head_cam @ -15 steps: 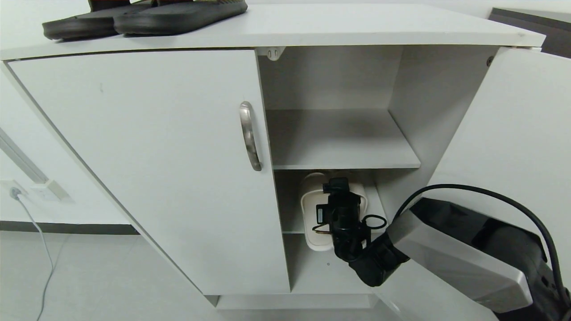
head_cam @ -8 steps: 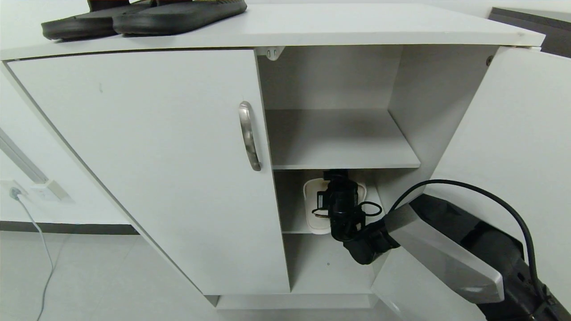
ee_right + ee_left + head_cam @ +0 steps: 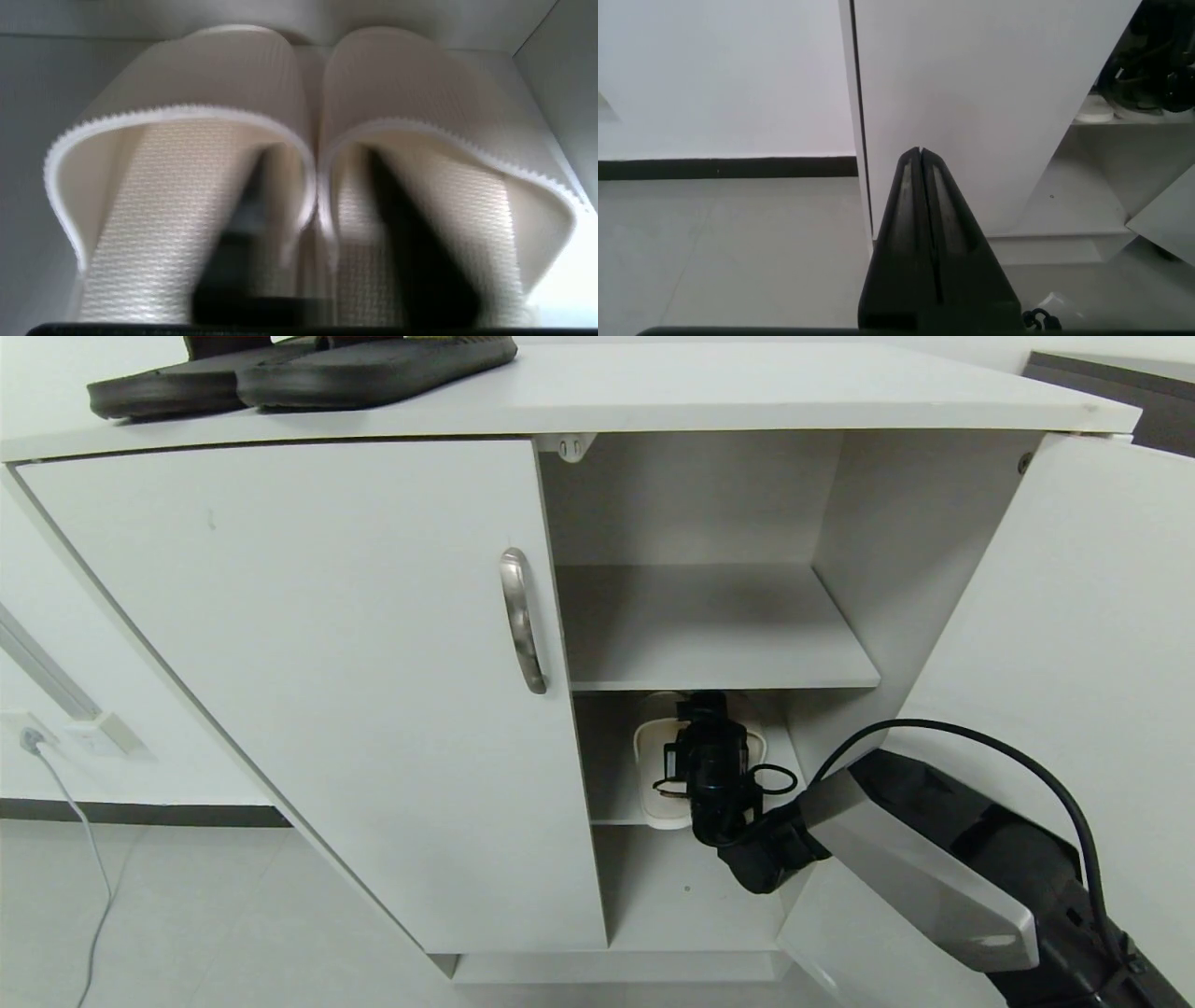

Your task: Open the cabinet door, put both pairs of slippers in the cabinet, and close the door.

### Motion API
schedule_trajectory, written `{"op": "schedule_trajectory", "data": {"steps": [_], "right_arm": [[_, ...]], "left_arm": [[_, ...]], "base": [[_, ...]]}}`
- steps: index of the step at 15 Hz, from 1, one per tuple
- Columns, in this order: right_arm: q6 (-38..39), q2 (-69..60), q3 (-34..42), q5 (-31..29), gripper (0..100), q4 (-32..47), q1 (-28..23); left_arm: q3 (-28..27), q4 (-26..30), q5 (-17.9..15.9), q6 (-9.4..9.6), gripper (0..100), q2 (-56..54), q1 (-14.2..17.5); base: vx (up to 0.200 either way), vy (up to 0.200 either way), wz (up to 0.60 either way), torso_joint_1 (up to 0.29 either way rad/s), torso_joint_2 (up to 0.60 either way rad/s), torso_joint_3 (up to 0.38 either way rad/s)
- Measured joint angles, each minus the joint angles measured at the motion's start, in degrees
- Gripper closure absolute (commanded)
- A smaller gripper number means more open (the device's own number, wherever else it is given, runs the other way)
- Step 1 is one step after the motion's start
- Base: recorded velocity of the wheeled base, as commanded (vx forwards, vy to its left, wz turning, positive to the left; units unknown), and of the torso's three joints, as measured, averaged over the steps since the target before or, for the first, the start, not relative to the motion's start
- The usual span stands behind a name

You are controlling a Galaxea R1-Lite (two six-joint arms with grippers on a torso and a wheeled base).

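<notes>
A white cabinet [image 3: 747, 401] stands with its right door [image 3: 1074, 616] swung open and its left door [image 3: 308, 663] closed. A pair of white slippers [image 3: 653, 775] lies on the lower shelf inside. My right gripper [image 3: 711, 714] is over them under the upper shelf. In the right wrist view the white slippers [image 3: 187, 187] lie side by side, and my right gripper [image 3: 318, 187] is opening around their two inner strap edges. A pair of black slippers [image 3: 299, 373] rests on the cabinet top at the left. My left gripper [image 3: 920, 187] is shut and holds nothing, low in front of the closed left door.
The upper shelf [image 3: 709, 635] and the cabinet floor [image 3: 672, 896] are bare. The left door has a metal handle [image 3: 523, 621]. A wall socket with a cable [image 3: 33, 742] sits at the far left, above a tiled floor.
My right arm has pushed the white slippers deeper onto the lower shelf. In the last half second they hardly moved. The black slippers and doors stayed put.
</notes>
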Motion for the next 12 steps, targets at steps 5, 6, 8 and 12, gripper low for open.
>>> {"op": "schedule_trajectory", "data": {"steps": [5,6,8,12], "right_arm": [[-0.1,-1.7,4.5,-0.1,0,-1.4,0.4],[-0.1,-2.6,6.3,-0.1,0,-2.4,0.6],[-0.1,-5.0,10.6,-0.2,0,-4.3,1.2],[-0.1,-10.3,21.7,-0.6,0,-10.0,3.2]], "left_arm": [[0.0,0.0,0.0,0.00,100,0.0,0.0],[0.0,0.0,0.0,0.00,100,0.0,0.0],[0.0,0.0,0.0,0.00,100,0.0,0.0],[0.0,0.0,-0.1,0.07,100,0.0,0.0]], "base": [[0.000,0.000,0.00,0.000,0.00,0.000],[0.000,0.000,0.00,0.000,0.00,0.000],[0.000,0.000,0.00,0.000,0.00,0.000],[0.000,0.000,0.00,0.000,0.00,0.000]]}}
